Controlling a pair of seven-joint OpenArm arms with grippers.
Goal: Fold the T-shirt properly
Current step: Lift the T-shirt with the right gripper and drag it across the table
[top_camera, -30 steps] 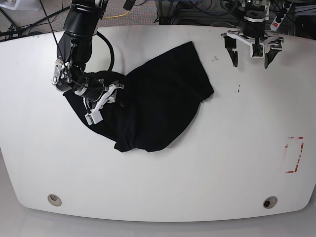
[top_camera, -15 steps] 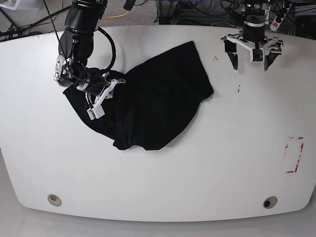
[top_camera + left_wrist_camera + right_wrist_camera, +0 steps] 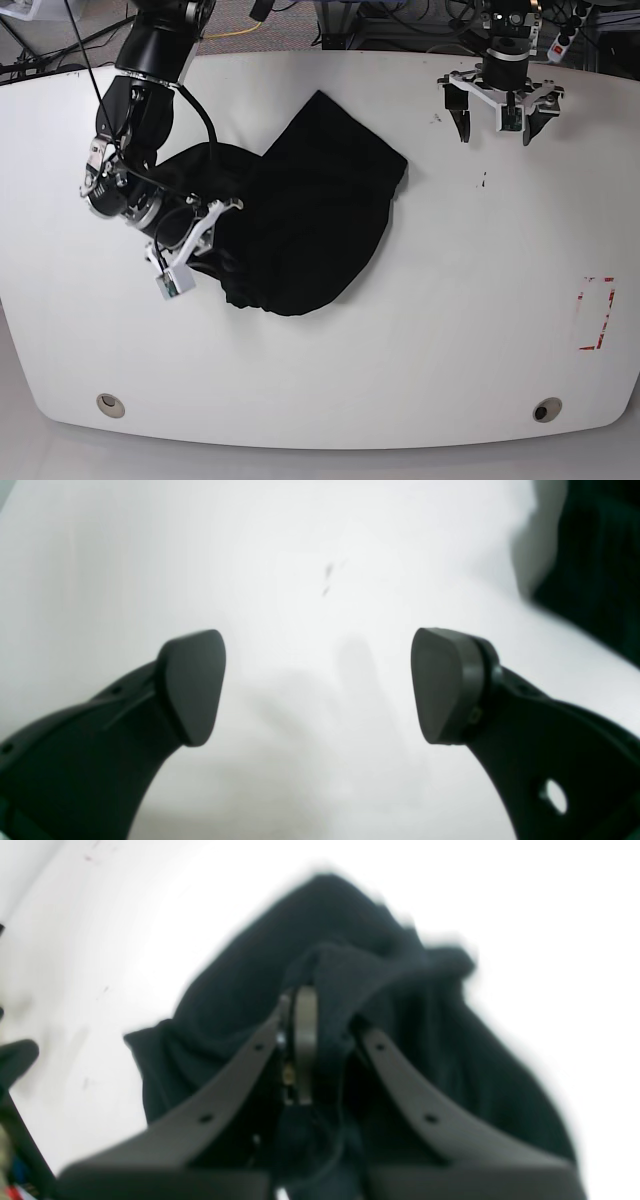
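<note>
The black T-shirt (image 3: 310, 220) lies crumpled in a heap on the white table (image 3: 420, 350), left of centre. No print patch shows. My right gripper (image 3: 200, 240) is at the heap's left edge and is shut on a bunched fold of the T-shirt (image 3: 240, 990). In the right wrist view the right gripper (image 3: 325, 1035) has cloth pinched between its fingers. My left gripper (image 3: 497, 125) is open and empty at the table's far right, apart from the shirt. In the left wrist view the left gripper (image 3: 317, 685) is over bare table, with the T-shirt's edge (image 3: 600, 565) at the top right.
A red tape outline (image 3: 598, 312) marks the table near its right edge. Two round holes (image 3: 110, 405) (image 3: 546, 410) sit near the front edge. Small dark marks (image 3: 484, 181) lie right of the shirt. Cables and gear lie behind the table.
My right gripper has moved toward the front left, dragging the shirt with it. The shirt's right edge has drawn leftward and the heap has bunched up. The left gripper has barely shifted.
</note>
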